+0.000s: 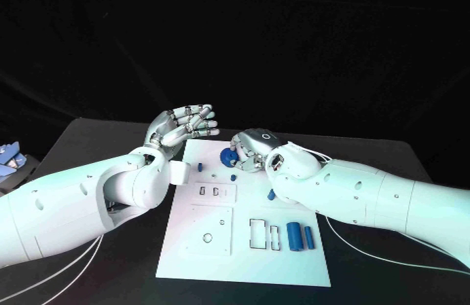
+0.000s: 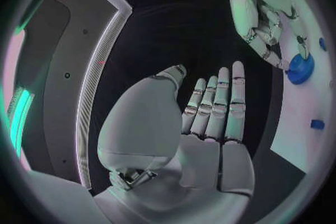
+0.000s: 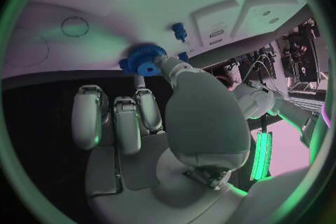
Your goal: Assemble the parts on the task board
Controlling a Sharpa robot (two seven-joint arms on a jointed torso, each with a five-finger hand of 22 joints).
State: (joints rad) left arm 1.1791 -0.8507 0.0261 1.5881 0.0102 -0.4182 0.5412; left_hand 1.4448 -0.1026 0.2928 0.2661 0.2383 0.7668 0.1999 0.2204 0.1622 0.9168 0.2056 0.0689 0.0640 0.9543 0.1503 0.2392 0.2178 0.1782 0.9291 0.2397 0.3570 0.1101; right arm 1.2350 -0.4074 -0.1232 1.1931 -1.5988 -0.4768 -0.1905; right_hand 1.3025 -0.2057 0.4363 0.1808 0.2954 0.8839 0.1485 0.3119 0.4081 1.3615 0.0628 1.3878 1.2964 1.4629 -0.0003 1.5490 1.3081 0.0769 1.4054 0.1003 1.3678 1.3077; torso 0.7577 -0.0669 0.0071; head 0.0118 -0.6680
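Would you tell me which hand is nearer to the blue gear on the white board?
Right. The right hand touches the blue gear with its fingers; the left hand hovers open beside the board's far corner, apart from it.

One task board [image 1: 196,250], two blue cylinders [image 1: 294,236], one blue gear [image 1: 228,157], two hands [image 1: 183,123]

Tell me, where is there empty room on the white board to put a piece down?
The task board is bare along its near edge, below the two blue cylinders and the slots. Its far end is crowded: the right hand touches the blue gear there, with the left hand raised beside it.
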